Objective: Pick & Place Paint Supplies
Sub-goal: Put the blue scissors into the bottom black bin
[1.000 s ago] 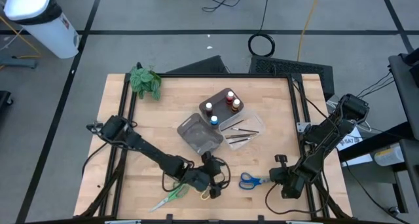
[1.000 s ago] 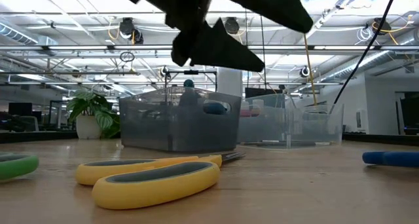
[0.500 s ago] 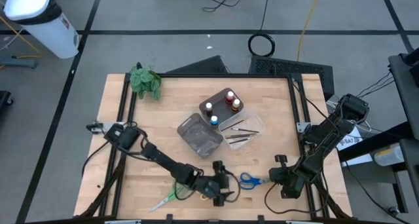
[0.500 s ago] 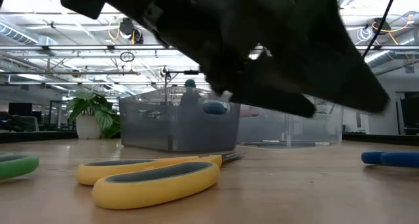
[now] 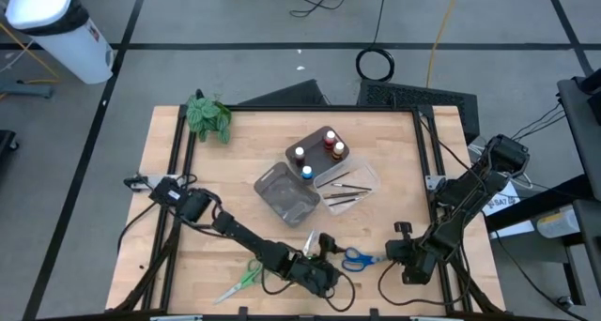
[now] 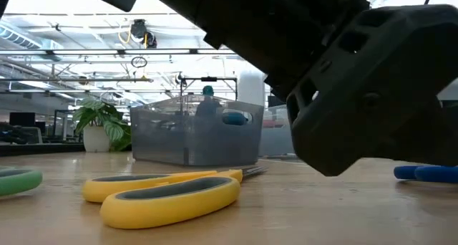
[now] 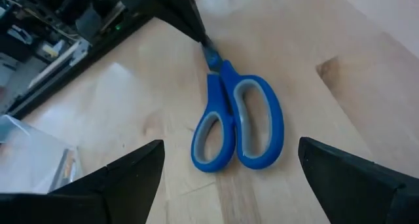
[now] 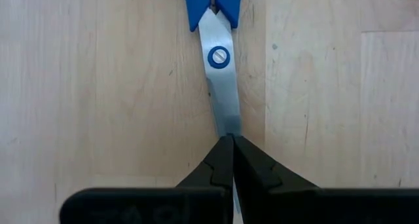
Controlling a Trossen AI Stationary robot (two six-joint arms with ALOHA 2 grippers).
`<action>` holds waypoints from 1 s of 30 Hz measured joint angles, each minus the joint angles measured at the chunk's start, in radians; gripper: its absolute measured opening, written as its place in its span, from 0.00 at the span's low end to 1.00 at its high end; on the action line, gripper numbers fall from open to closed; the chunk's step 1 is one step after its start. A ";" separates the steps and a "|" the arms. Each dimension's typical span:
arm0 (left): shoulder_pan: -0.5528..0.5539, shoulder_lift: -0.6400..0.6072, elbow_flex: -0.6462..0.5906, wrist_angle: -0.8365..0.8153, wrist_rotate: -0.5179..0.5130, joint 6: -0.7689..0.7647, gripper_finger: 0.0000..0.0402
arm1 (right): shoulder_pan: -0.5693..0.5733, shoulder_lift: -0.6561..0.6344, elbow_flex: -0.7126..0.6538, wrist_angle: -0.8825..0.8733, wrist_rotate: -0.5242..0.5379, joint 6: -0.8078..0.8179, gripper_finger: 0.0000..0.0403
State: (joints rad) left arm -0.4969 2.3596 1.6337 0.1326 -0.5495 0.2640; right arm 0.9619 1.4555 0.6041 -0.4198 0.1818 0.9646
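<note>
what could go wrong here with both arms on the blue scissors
The right hand is shut on the blade tip of the blue scissors, a thin, slick hold that could slip or let them pivot. The left hand hangs open over the handles, close to the right one, so the two may bump. The left arm also passes by the yellow scissors and could drag them.

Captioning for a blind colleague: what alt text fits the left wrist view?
Blue scissors lie closed on the wooden table, framed between the open left pincer's dark fingers. The shut right pincer pins the blade tips.
</note>
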 joint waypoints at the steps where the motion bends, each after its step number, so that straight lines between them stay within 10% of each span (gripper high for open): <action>1: 0.003 0.000 0.000 0.000 0.009 0.000 0.91 | 0.000 0.000 0.000 0.000 0.000 0.000 0.00; 10: 0.013 0.057 0.001 0.099 0.149 0.034 0.91 | 0.000 0.001 0.000 -0.001 0.000 0.000 0.00; 30: 0.095 0.072 0.002 0.111 0.114 0.049 0.91 | -0.001 0.000 0.000 0.063 0.006 0.008 0.00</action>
State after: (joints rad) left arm -0.4020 2.4321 1.6356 0.2431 -0.4356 0.3132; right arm 0.9607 1.4555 0.6037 -0.3563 0.1879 0.9726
